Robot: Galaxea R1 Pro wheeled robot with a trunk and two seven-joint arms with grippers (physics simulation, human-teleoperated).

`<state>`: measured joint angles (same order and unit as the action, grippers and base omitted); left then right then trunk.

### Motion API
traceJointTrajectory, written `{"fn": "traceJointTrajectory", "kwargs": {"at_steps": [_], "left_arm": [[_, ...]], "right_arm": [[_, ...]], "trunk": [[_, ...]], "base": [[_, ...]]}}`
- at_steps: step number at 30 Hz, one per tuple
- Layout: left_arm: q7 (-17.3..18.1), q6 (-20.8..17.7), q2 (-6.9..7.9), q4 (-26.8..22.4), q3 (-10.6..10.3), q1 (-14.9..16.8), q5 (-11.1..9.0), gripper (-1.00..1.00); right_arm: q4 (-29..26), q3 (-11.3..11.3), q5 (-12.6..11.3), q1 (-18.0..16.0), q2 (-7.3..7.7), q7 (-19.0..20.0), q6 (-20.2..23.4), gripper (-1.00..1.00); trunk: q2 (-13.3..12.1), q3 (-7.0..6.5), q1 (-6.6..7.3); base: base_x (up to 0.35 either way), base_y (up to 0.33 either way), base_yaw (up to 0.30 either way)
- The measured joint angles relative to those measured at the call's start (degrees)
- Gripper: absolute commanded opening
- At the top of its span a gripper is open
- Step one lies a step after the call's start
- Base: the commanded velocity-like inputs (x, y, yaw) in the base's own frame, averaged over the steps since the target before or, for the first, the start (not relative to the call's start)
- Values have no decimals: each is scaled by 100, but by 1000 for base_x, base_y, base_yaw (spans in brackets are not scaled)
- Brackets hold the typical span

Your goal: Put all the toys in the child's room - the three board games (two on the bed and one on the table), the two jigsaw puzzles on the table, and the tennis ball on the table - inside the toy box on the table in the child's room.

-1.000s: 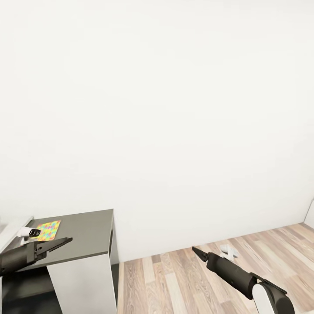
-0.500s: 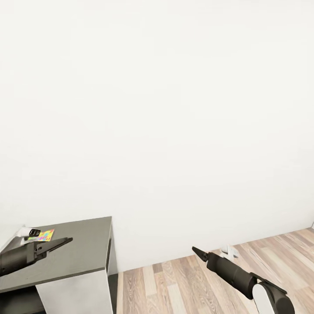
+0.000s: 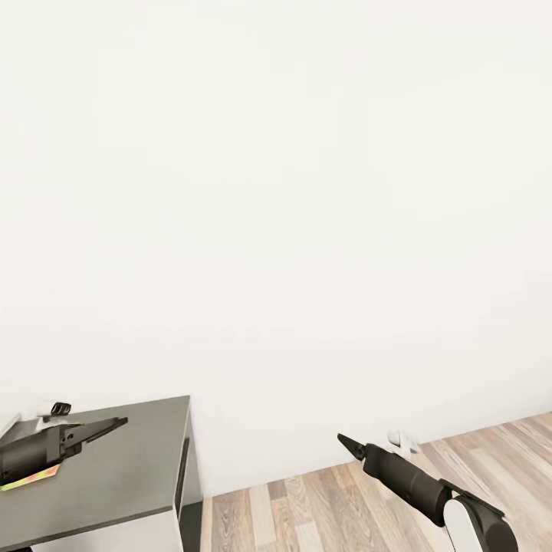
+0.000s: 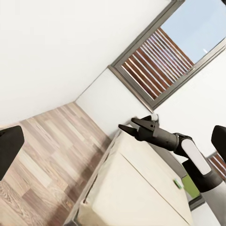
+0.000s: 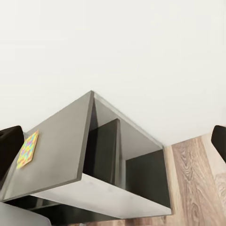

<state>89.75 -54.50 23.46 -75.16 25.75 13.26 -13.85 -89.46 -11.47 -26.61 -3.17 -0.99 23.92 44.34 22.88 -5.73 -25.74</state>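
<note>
Fingers spread and empty, the right gripper shows well to the right of, and the left gripper [image 3: 115,423] over, the dark cabinet [image 3: 138,452] – on its top lies a jigsaw puzzle [image 5: 27,149], probably thin, light and stiff, best pinched by an edge.

I am in a room of a home, plainly furnished and rendered: a bare white wall [image 3: 291,192] rises straight behind the dark grey cabinet [image 3: 123,468], and wood-plank flooring [image 3: 322,506] runs from the cabinet's foot along the base of that wall. On the cabinet's top lies a jigsaw puzzle [image 5: 27,149], a thin card of yellow, pink, blue and green pieces, which suits a child's room. My left wrist camera shows a window [image 4: 165,61] with brown slats and blue sky beyond it, set in the white wall above a pale boxy piece of furniture [image 4: 141,188].
</note>
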Motion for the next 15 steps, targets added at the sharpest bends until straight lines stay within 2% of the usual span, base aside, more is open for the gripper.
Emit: {"fn": "traceJointTrajectory", "kwargs": {"at_steps": [15], "left_arm": [[0,0,0,0,0,0,0,100]], "right_arm": [[1,-6,0,2,0,0,0,100]], "trunk": [[0,0,0]], "base": [[271,0,0]]}}
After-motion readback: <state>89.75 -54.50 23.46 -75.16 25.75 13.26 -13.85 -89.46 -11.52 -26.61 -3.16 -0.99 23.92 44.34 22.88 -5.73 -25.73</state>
